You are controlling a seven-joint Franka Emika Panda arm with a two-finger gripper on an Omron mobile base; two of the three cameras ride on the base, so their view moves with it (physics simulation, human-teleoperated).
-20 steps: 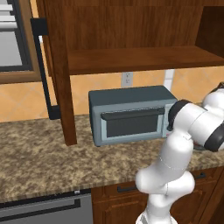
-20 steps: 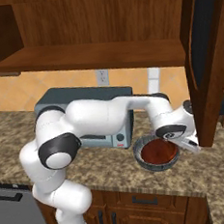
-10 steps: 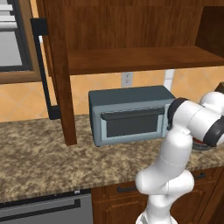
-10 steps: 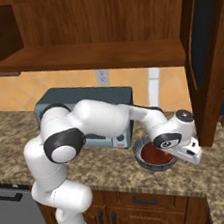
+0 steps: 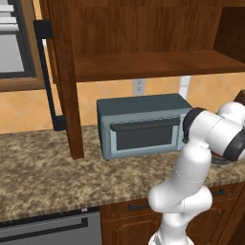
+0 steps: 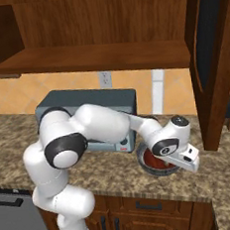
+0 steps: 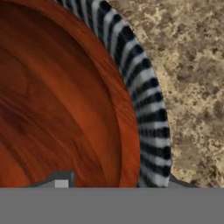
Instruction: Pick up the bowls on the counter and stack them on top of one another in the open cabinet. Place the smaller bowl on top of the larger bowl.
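Right base view: I've dropped the gripper lower onto the glossy reddish-brown bowl on the speckled granite counter; grasp looks near, though I cannot tell the jaws' state.

The light is even and soft, a clean render without glare. The bench is evenly lit with faint shadows. In the hand view, the close bowl rim looks coarse and slightly blurred.

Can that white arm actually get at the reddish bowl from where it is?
Probably yes. The gripper hangs right over the reddish-brown bowl on the counter, and the hand view shows its rim close up with nothing between.
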